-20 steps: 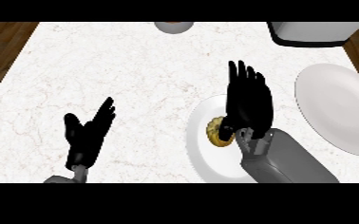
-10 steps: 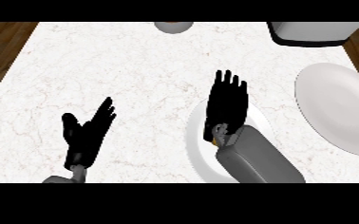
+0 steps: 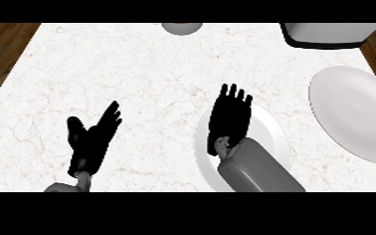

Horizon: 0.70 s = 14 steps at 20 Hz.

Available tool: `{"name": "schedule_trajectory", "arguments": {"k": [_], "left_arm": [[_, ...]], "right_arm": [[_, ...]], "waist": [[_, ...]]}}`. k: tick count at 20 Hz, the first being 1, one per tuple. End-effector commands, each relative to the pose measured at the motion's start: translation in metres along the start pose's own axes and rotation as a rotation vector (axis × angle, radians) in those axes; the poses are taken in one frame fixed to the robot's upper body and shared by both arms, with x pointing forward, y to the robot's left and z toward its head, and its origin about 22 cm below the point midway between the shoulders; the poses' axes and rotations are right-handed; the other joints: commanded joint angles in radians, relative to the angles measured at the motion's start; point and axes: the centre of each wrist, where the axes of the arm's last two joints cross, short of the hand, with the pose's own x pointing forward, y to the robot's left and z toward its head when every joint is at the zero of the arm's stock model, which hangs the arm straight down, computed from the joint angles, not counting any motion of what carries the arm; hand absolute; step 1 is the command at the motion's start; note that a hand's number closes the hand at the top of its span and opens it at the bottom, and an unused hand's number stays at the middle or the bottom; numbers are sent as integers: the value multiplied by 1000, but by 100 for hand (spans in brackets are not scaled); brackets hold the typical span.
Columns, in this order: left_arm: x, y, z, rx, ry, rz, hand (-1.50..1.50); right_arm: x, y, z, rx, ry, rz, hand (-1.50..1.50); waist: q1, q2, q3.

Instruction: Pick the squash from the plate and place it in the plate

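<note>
Two white plates sit on one marble counter point(image 3: 132, 69): a near plate point(image 3: 273, 129) and a far plate point(image 3: 345, 109) at the right edge. Two black hands show, a left hand point(image 3: 92, 139) and a right hand point(image 3: 231, 117). One grey round object point(image 3: 181, 28) and one dark-rimmed container point(image 3: 327, 34) sit along the far edge.

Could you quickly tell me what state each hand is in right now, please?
Left hand: open, resting on the counter's left, holding nothing.
Right hand: open, fingers straight, over the near plate.
</note>
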Motion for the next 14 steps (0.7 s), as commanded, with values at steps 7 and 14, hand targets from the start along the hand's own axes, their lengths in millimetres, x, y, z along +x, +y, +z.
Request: {"name": "schedule_trajectory", "arguments": {"k": [7,14], "left_arm": [[-10,16,11,10,-3,3,0],[4,3,-5,16,-7,-4,0]], "right_arm": [[-1,20,-7,13,293,137,-150],[-4,29,-11,54,290,152,-150]], "waist": [[-6,-3,-1],[-9,0,0]]}}
